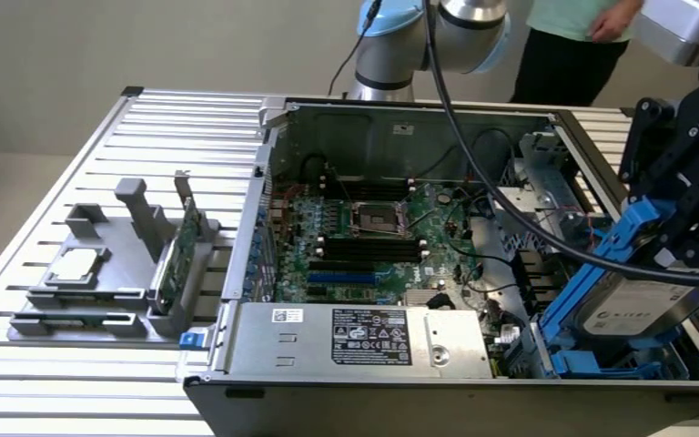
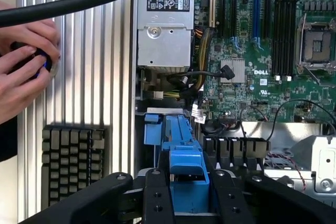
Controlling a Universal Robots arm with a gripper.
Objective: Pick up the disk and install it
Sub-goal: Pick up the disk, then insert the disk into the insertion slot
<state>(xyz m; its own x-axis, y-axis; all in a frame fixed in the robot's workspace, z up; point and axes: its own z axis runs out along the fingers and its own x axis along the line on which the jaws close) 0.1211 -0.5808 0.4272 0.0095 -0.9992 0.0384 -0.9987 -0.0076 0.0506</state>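
Claw grips the disk. Its two black fingers press on the blue rails from both sides, one on each side. The disk is silver-grey with a white label. It hangs at a slant at the exterior view's right. Its low end dips into the near right corner of the computer case, just above more blue plastic parts. It is not plain if the disk touches them.

A big metal table with long grooves holds it all. The open computer case sits on it and takes up most of the room. Inside lies a wide green board with black slots and a square socket in the middle. A silver power box with a black label sits at the near side of the case. A thick black cable swoops down over the case to the claw.

At the exterior view's left stands a grey holder. A thin green card stands upright in it. A small square silver chip rests on it too, well apart from the disk.

In the wrist view a dark keyboard lies on the table beside the case. A person's hands hold something small and dark near it.
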